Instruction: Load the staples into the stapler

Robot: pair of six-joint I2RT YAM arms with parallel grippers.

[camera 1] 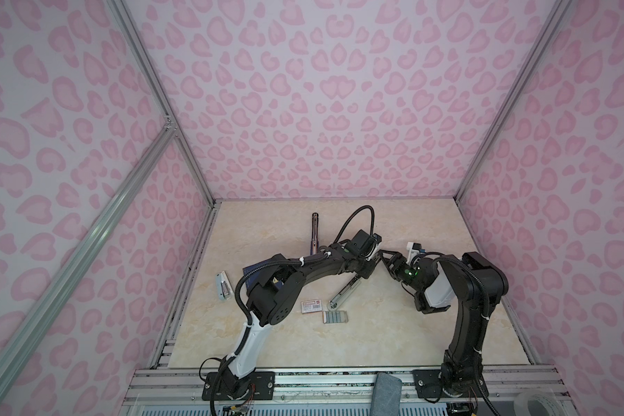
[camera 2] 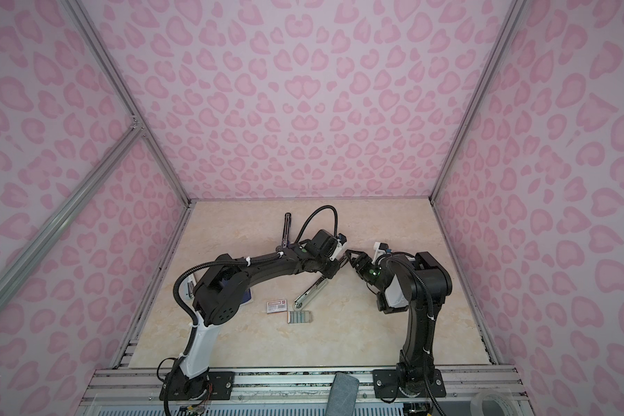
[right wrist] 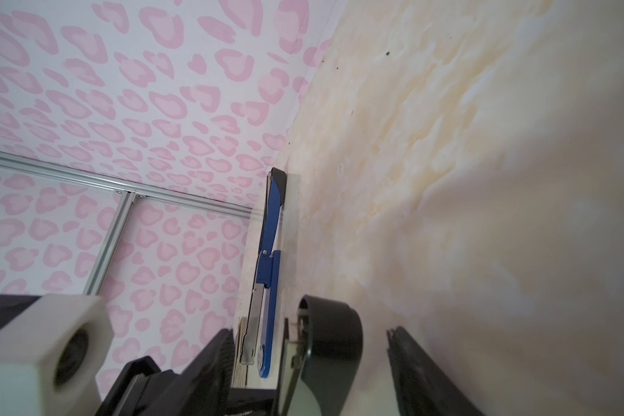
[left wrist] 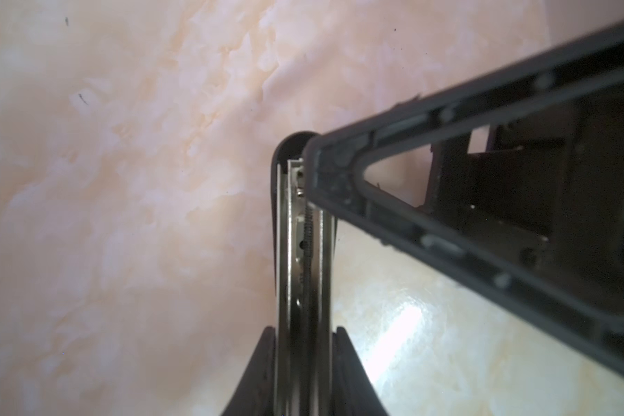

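Now the staples (camera 1: pixel 336 316) are lying in their tray (camera 1: pixel 325 316), just beside the tip of the stapler (camera 1: pixel 344 292): light, brittle strips, so I'm planning a gentle pinch across the long sides. My left pincer (left wrist: pixel 303 335) is clamping the stapler; my right pincer (right wrist: pixel 308 335) is standing open.

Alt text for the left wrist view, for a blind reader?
The left end effector clamps an opened stapler, its metal staple channel and spring exposed. The right end effector's black finger overlaps the stapler's far tip, over a marble-patterned table.
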